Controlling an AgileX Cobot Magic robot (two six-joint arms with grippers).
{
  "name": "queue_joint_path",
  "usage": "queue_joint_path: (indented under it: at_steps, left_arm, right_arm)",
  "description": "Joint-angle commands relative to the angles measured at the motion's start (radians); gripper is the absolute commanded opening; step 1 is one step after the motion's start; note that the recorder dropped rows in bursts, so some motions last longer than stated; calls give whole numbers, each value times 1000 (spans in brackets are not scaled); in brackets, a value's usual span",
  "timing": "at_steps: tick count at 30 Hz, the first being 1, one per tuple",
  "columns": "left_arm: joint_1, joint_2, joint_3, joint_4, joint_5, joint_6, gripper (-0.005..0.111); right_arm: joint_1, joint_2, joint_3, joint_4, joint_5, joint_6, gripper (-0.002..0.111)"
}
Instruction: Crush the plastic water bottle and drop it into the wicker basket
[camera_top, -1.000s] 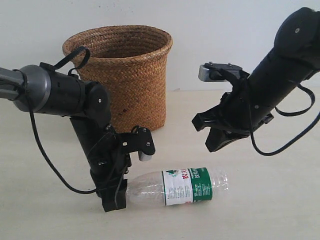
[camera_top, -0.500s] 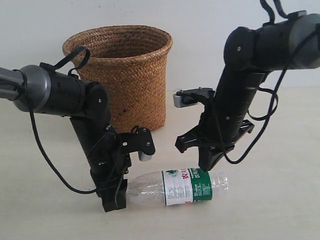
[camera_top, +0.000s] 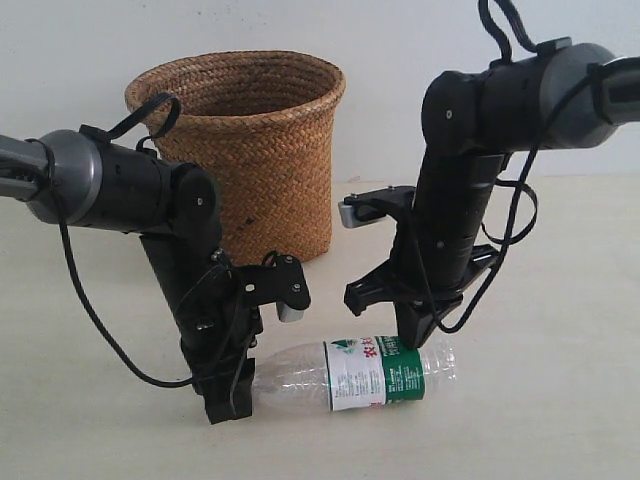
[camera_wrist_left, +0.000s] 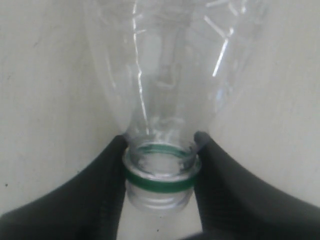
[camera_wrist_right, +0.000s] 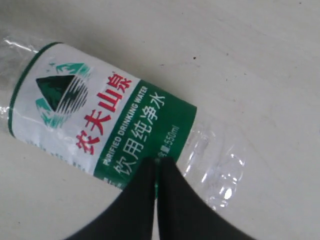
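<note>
Bottle (camera_top: 365, 372) on pale table (camera_top: 560, 420), white wall (camera_top: 400, 40) — left jaws grip neck, right jaws together.

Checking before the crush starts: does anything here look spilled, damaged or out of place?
Nothing looks spilled or broken. The plastic water bottle lies on its side, capless, with only a green ring on the neck, which the left gripper clamps. The wicker basket stands upright.

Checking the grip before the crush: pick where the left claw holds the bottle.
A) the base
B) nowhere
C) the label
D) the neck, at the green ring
D: the left wrist view shows the left claw closed on the plastic water bottle at its neck, one finger on each side of the green ring.
</note>
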Motion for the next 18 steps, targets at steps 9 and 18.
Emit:
queue_joint_path:
  at_steps: [9,18]
  left_arm:
    - [-1,-3,-4,-12,-4,-11,4]
    - [-1,-3,-4,-8,-4,-11,4]
  right_arm:
    - [1,144,-2,-14,5,-5,0]
    - [1,218,-2,-14,22,-49,0]
